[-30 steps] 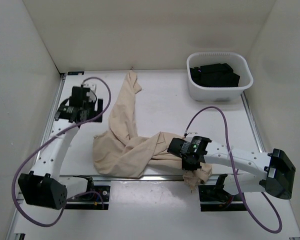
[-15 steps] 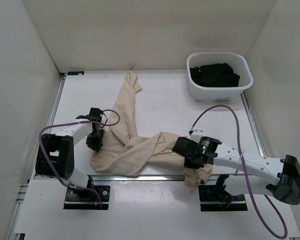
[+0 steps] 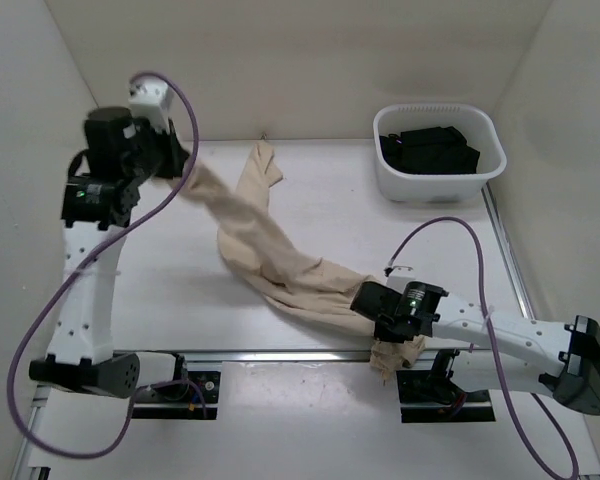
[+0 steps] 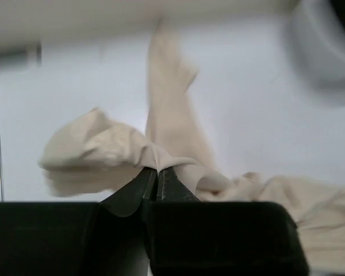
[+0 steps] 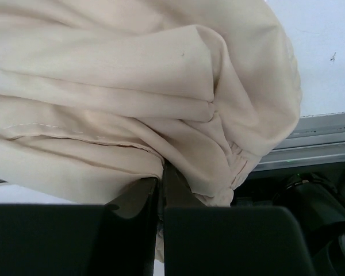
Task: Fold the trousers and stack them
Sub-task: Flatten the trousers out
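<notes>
A pair of plain beige soft cloth trousers (image 3: 255, 255) lies stretched across a white table (image 3: 380, 230), seen from above.

The left gripper (image 3: 187, 167), on a white arm raised high over the table's far left corner, is closed tight on a fold of the trousers and holds that part up off the surface. From this pinch the cloth slopes down and to the right until it meets the table near the middle. In the left wrist view, the two dark fingers of the left gripper (image 4: 158, 172) meet on a thin ridge of the trousers (image 4: 172, 126), with bunched cloth on both sides.

One long leg lies flat, its end pointing toward the back wall.

The right gripper (image 3: 390, 328) sits low at the near edge of the table, right of centre, clamped shut on the other end of the trousers. A short piece of cloth hangs over the metal front rail just below it. The right wrist view shows the right gripper (image 5: 161, 172) with its fingers pressed together on thick gathered folds of the trousers (image 5: 132, 86).

A white oval plastic tub (image 3: 485, 165) stands at the far right corner, well apart from the trousers, with dark folded items (image 3: 430, 148) inside.
</notes>
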